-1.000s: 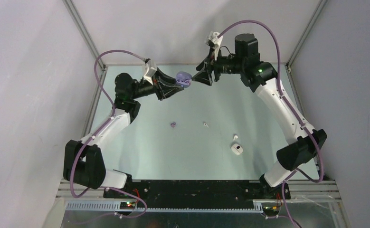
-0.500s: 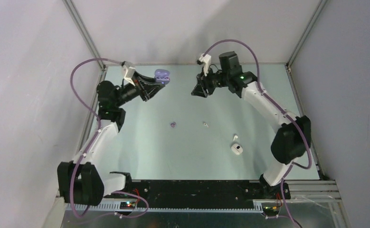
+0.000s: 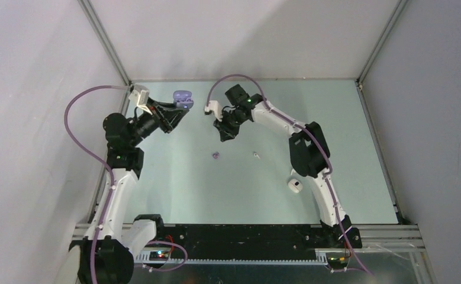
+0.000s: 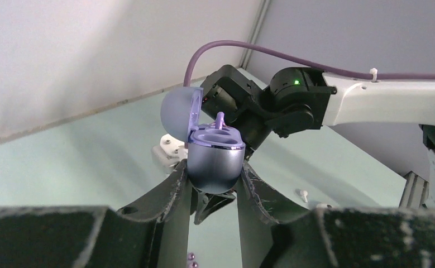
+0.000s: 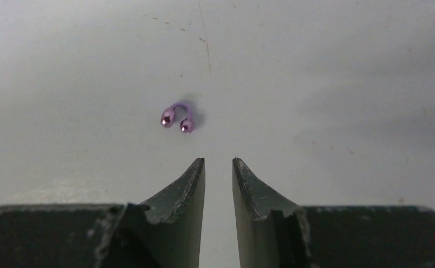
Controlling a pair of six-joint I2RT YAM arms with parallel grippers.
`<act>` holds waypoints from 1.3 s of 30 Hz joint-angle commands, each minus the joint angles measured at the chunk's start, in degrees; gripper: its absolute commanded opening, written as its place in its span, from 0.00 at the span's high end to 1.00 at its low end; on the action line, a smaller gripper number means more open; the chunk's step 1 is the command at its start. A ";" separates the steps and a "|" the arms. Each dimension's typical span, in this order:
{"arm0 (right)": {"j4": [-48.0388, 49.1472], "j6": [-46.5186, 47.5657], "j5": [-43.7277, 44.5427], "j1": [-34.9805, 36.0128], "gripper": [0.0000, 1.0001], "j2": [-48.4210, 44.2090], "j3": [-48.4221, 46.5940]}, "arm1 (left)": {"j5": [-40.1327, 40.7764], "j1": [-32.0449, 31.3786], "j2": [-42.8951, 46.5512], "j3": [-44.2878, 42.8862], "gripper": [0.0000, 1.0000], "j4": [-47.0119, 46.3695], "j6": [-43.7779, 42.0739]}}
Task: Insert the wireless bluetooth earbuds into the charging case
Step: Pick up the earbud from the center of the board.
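Jaws of the left gripper [image 4: 214, 177] are clamping the purple charging case [image 4: 215, 159] by its lower shell, holding it upright above the bench's [image 3: 346, 118] far-left corner with the lid hanging open. One pale purple earbud [image 4: 220, 119] is sitting inside, stem poking up. The right gripper [image 5: 219, 163] is hovering over the bench's middle, jaws narrowly apart and gripping nothing. A small purple horseshoe-shaped ring is lying just ahead of its tips. A white earbud [image 3: 255, 155] is lying to its right, and a white case [image 3: 295, 186] is resting nearer the near-right corner.
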State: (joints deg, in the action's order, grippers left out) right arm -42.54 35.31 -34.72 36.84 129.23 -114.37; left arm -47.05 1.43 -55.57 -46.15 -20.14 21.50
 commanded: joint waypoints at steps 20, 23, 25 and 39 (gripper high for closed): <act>1.02 12.06 9.03 8.19 0.73 9.46 -8.19 | 2.29 3.77 6.25 1.49 1.00 8.13 -1.38; 0.40 13.63 9.05 8.33 0.73 9.86 -8.27 | 2.24 3.86 6.33 1.49 1.00 8.27 -1.49; -0.48 14.82 8.98 8.42 0.73 9.96 -8.32 | 2.17 3.99 6.34 1.61 1.00 8.21 -1.53; -9.06 19.11 4.17 7.74 0.70 10.12 -10.48 | 2.46 4.18 4.77 2.62 1.00 5.60 -0.84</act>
State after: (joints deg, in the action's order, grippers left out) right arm -47.81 52.51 -26.98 44.88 139.20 -121.19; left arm -45.10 5.06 -50.74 -43.81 -11.49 20.95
